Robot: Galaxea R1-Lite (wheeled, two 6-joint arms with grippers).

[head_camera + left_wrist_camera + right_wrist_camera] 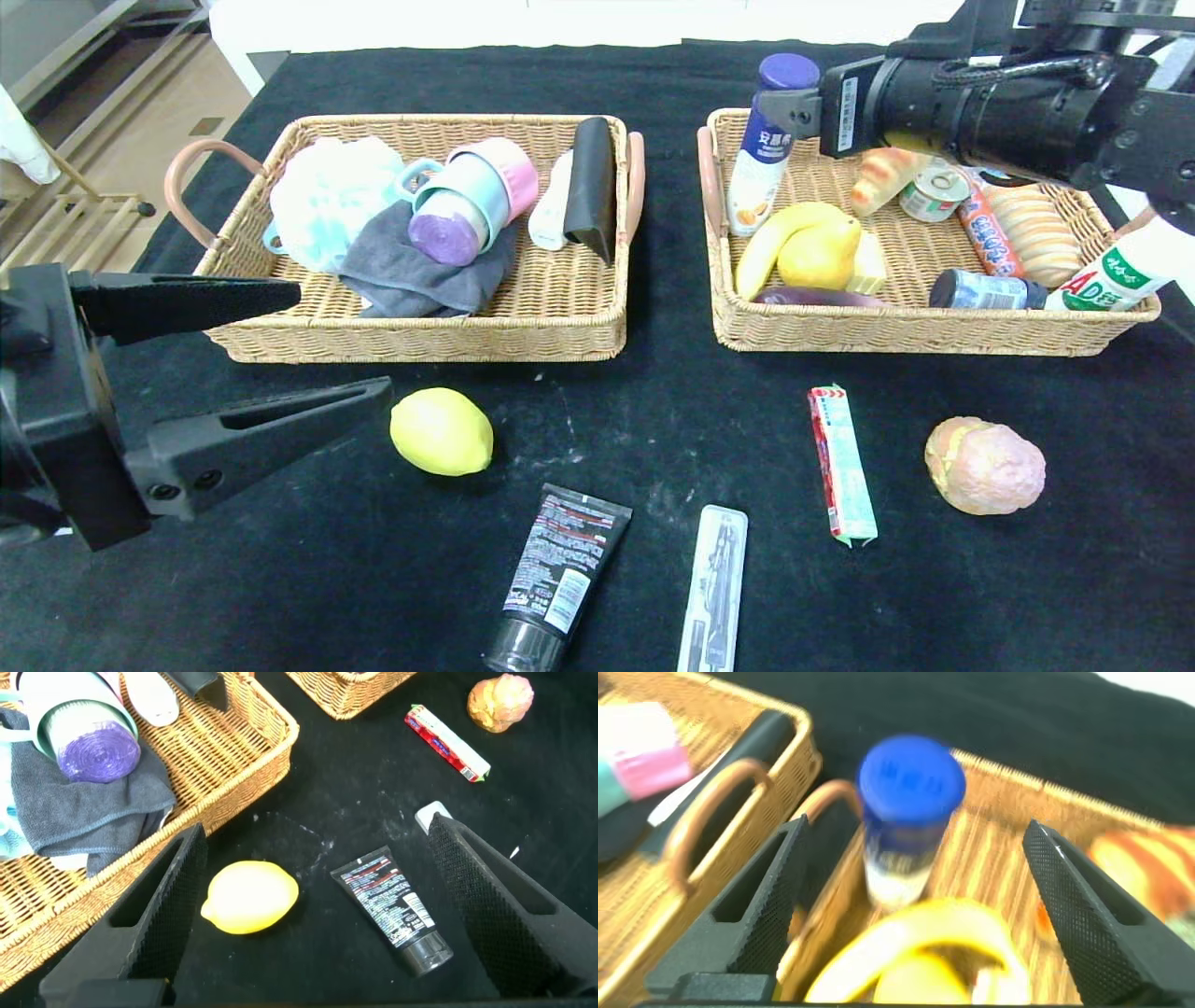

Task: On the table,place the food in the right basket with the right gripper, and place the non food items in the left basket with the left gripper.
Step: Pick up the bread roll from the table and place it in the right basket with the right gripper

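On the black table lie a yellow lemon [441, 431], a black tube [558, 574], a clear flat case [714, 588], a red and green snack pack [842, 464] and a pinkish bun [985, 464]. My left gripper [344, 341] is open and empty, low at the left, in front of the left basket [420, 338]. In the left wrist view the lemon [249, 896] and the tube [392, 907] lie below its open gripper [318, 831]. My right gripper [792, 112] hangs open and empty over the right basket [915, 333], beside a blue-capped bottle [909, 812].
The left basket holds a sponge, a grey cloth [411, 271], cups and a black item. The right basket holds a banana [775, 238], cans, bread, sausage and bottles. The snack pack [447, 743] and the bun [500, 702] lie farther off in the left wrist view.
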